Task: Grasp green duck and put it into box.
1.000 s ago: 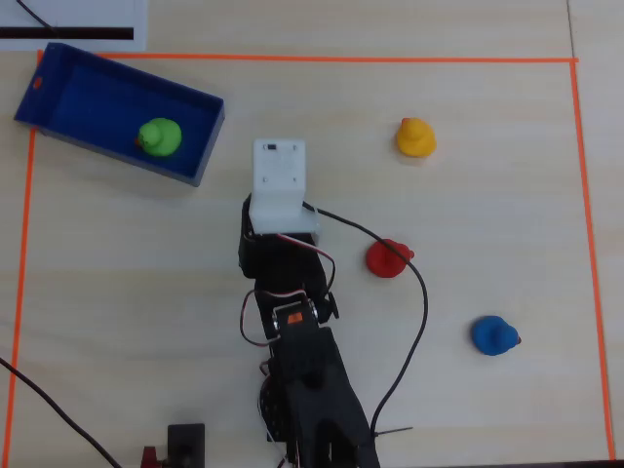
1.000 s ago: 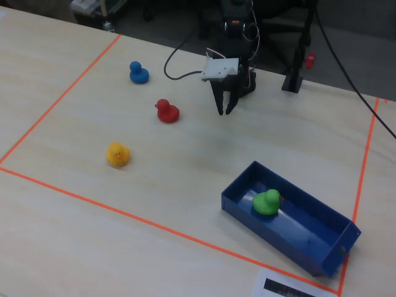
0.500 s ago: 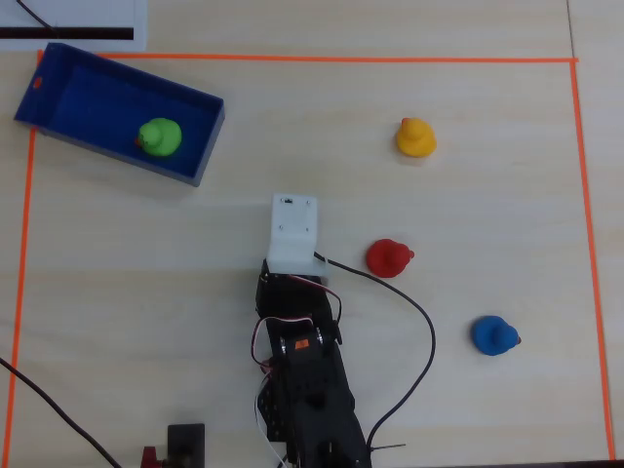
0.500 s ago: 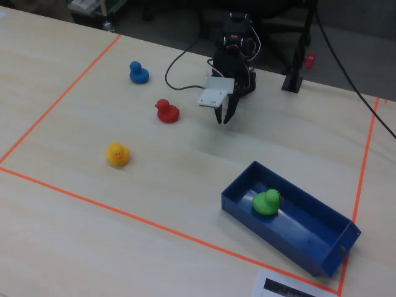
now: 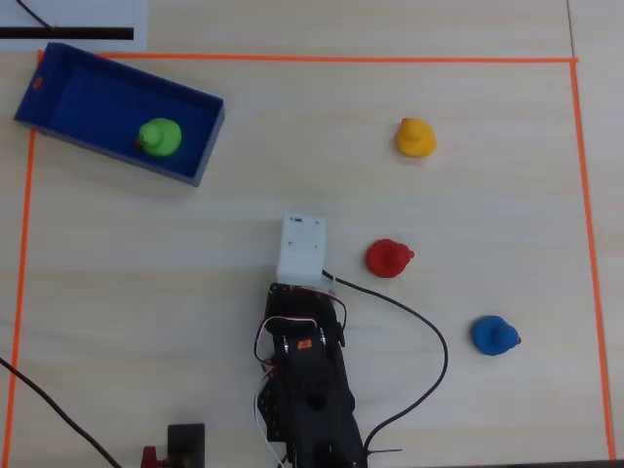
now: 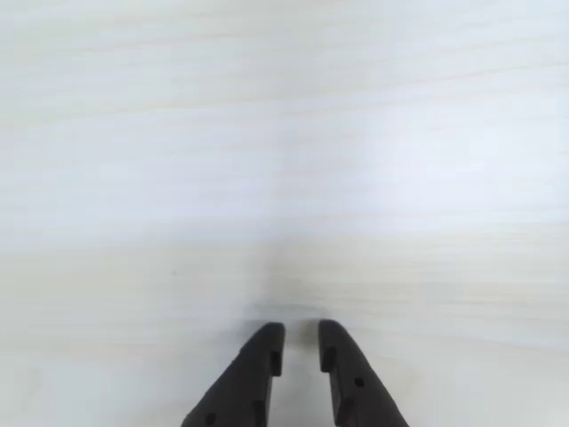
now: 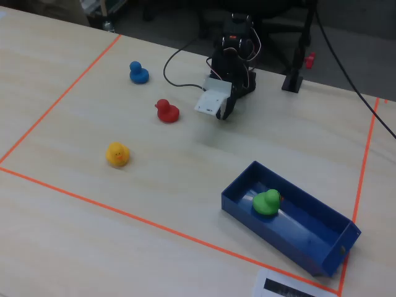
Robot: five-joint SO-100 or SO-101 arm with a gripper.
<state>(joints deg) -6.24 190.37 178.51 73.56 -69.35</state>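
Hiding under my white wrist housing in the overhead view, my pincer showed in the other fixed view and in the wrist view: two dark fingertips, a narrow gap between them, holding nothing, over pale blurred wood-grain bench. The glossy lime-green duck sat inside the shallow dark-blue box, near one end wall.

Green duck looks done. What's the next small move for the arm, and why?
Probably just finish folding back to rest and stop. The green duck already sits inside the box, and the gripper holds nothing, its jaws nearly closed over bare table, well away from the box.
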